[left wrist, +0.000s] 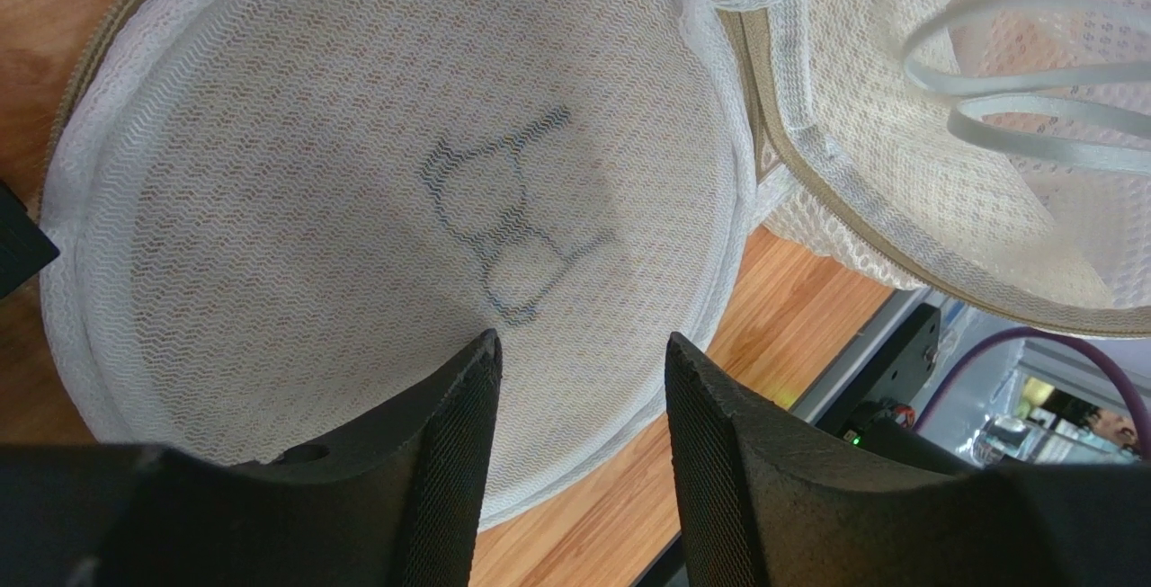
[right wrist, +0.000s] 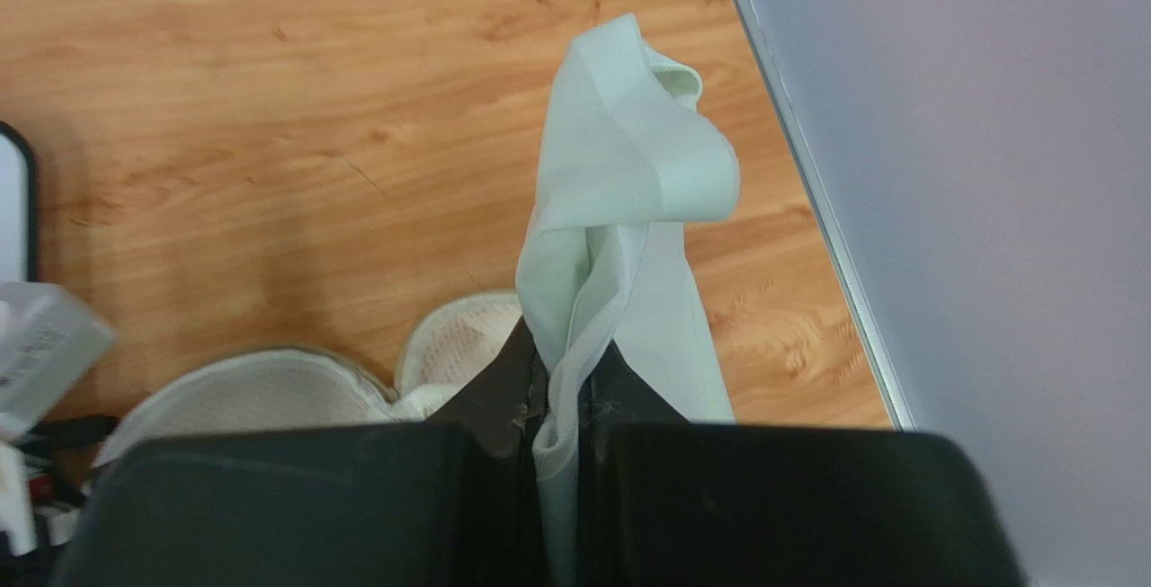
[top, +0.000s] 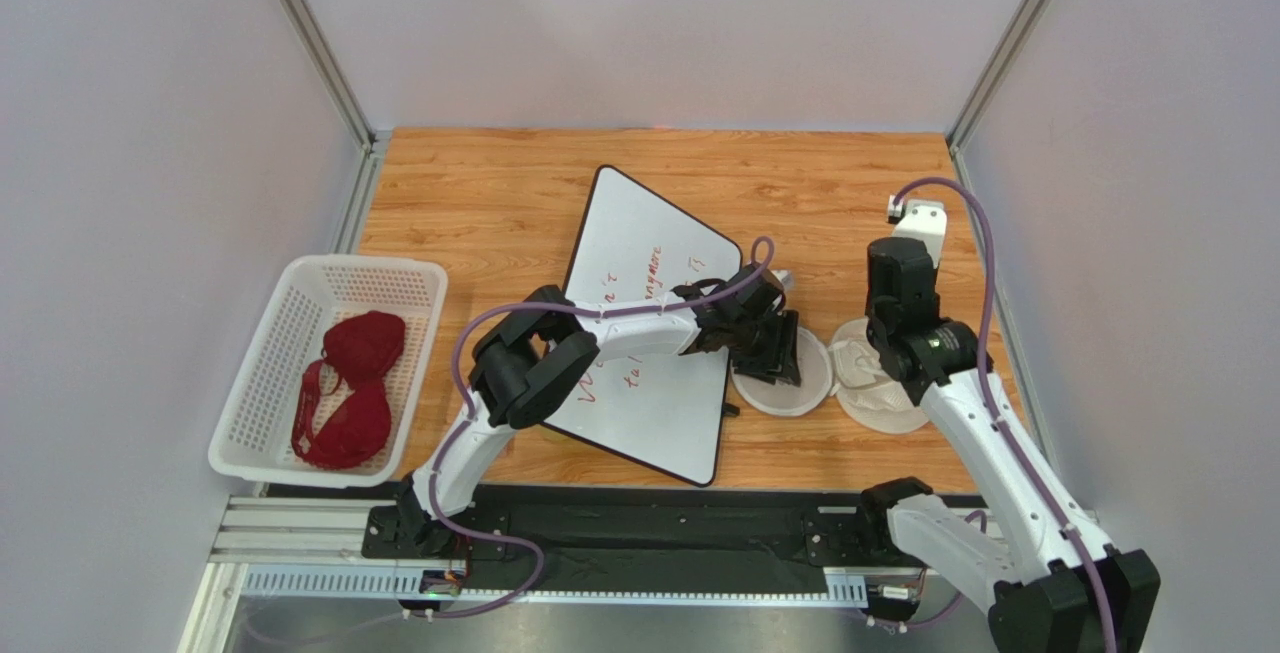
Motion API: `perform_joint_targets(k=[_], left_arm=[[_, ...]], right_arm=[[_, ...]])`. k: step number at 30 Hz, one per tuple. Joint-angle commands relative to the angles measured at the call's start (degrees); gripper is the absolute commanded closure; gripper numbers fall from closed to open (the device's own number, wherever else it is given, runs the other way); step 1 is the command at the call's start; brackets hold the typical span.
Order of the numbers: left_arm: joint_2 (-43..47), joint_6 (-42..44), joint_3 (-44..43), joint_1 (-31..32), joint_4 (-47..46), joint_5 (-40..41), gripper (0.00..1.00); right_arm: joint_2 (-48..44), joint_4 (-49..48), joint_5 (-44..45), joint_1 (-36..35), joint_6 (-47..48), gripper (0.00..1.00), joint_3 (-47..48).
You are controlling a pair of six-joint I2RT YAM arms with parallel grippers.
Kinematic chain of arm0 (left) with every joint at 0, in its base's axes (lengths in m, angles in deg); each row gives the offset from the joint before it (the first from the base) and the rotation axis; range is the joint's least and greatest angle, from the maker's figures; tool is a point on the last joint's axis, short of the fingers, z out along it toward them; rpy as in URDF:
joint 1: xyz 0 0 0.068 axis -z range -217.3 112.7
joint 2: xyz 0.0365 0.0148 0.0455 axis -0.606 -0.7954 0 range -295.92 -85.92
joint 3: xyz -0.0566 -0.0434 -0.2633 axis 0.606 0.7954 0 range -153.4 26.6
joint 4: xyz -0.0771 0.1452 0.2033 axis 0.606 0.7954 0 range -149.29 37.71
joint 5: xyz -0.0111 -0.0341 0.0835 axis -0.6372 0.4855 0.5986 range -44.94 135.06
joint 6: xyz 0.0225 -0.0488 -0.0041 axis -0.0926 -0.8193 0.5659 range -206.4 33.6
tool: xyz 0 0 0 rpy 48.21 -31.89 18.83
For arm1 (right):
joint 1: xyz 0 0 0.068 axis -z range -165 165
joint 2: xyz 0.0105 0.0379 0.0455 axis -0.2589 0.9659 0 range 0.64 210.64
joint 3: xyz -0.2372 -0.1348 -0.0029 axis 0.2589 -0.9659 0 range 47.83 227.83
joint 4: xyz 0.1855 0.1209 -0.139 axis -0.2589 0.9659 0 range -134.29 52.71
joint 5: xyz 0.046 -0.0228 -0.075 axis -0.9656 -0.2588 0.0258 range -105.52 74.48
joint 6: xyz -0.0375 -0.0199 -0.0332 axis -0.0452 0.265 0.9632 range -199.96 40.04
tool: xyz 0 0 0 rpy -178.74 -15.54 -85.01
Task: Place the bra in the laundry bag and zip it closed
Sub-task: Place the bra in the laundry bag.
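The dark red bra (top: 349,388) lies in the white perforated basket (top: 365,266) at the far left, away from both grippers. The white mesh laundry bag (top: 876,388) lies open at centre right, its disc lid (top: 807,382) flipped out to the left. In the left wrist view the lid (left wrist: 338,183) shows its dark bra icon, with the open bag body (left wrist: 919,196) beside it. My left gripper (left wrist: 581,351) is open and empty just above the lid. My right gripper (right wrist: 561,358) is shut on a pale green fabric item, above the bag (right wrist: 257,392).
A white board with red writing (top: 646,323) lies tilted on the wooden table under the left arm, touching the lid's left side. The enclosure's right wall (right wrist: 973,183) stands close to the right gripper. A black rail (top: 646,533) runs along the near edge.
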Motion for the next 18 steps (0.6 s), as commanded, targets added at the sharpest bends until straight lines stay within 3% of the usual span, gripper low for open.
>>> perform_joint_targets(k=[1, 7, 12, 15, 18], left_arm=[[-1.35, 0.19, 0.29, -1.11, -0.93, 0.02, 0.44], [-4.51, 2.30, -3.84, -2.34, 0.04, -1.57, 0.44], [-5.57, 2.47, -3.58, -3.48, -2.60, -3.41, 0.44], [-4.87, 4.23, -4.28, -4.27, -3.74, -5.88, 0.44], [-1.62, 6.78, -2.71, -4.98, -5.58, -8.77, 0.43]], right_arm=[[5.47, 9.14, 5.95, 0.06, -6.45, 1.00, 3.31], [14.18, 21.19, 8.76, -0.20, -16.92, 1.00, 6.30], [18.40, 24.54, 7.80, -0.73, -23.78, 1.00, 6.92], [22.62, 31.21, 8.32, -0.73, -31.15, 1.00, 8.93], [23.08, 31.24, 8.50, -0.82, -31.79, 1.00, 9.47]])
